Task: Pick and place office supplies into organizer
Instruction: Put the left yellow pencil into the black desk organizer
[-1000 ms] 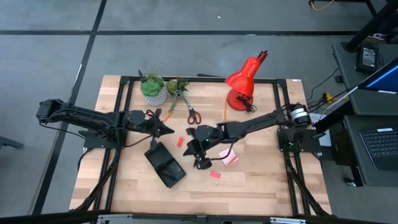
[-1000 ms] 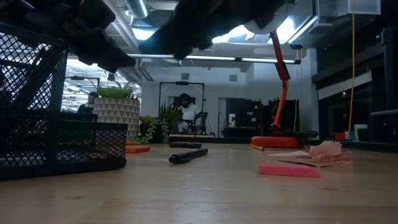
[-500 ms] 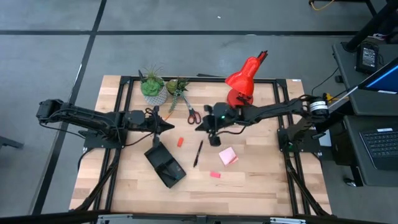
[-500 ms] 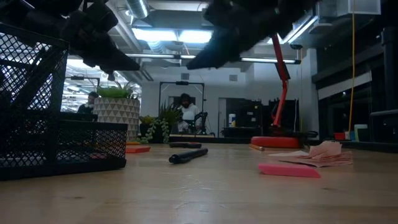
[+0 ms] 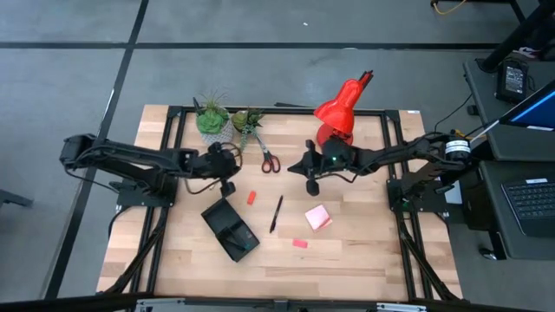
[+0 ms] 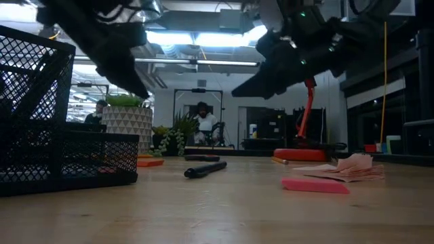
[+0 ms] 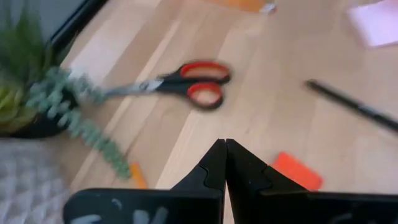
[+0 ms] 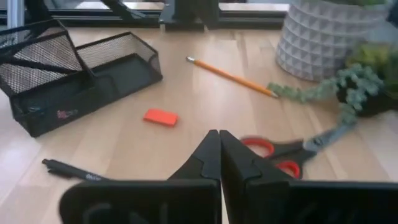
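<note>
Scissors: on the table near the plants, between both grippers. Organizer: well apart, nearer the front edge. Left gripper, right gripper: fingers closed, empty. Advice: open wide first, descend over the handles squarely.

Overhead looks straight down, low across the tabletop; both wrists share the scissors.

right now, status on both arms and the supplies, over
Left gripper and right gripper: jaws shut, empty, above the table. Scissors, pen, sticky pad loose on the table; organizer near front. Nothing blocking.
</note>
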Robot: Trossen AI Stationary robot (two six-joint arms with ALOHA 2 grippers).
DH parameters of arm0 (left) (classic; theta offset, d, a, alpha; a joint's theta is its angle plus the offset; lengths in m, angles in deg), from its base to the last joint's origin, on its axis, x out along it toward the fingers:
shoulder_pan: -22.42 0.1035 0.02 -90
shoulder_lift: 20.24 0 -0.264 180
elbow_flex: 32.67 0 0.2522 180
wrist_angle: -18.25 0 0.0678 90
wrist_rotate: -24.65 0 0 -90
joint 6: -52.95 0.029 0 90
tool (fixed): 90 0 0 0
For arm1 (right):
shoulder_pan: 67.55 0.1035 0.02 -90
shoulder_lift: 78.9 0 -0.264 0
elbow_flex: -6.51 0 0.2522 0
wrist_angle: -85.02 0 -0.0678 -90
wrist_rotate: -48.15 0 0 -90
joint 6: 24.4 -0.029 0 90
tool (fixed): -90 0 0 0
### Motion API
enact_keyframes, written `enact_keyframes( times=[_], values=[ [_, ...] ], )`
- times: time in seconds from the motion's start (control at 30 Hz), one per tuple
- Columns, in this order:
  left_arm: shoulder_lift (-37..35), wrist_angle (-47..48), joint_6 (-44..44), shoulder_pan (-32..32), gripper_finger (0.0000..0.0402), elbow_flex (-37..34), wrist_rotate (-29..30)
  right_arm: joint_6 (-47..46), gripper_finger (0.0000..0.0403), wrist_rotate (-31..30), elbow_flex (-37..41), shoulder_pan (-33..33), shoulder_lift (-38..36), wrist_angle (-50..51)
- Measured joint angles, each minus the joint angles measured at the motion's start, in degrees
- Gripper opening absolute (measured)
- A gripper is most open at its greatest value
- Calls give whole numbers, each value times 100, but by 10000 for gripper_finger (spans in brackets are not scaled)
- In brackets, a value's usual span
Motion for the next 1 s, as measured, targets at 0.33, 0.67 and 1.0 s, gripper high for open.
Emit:
enact_keyframes(
  times=[0.33,0.67,1.0],
  values=[
    [898,724,-432,190,2,731,-43,-111,0,488,1218,-182,-226,-1932],
    [1113,1692,-1255,429,5,1078,-92,-889,0,498,1955,-5,-222,-2713],
    [1113,1991,-1961,615,78,1078,-192,-809,6,513,1957,145,-224,-2683]
  ],
)
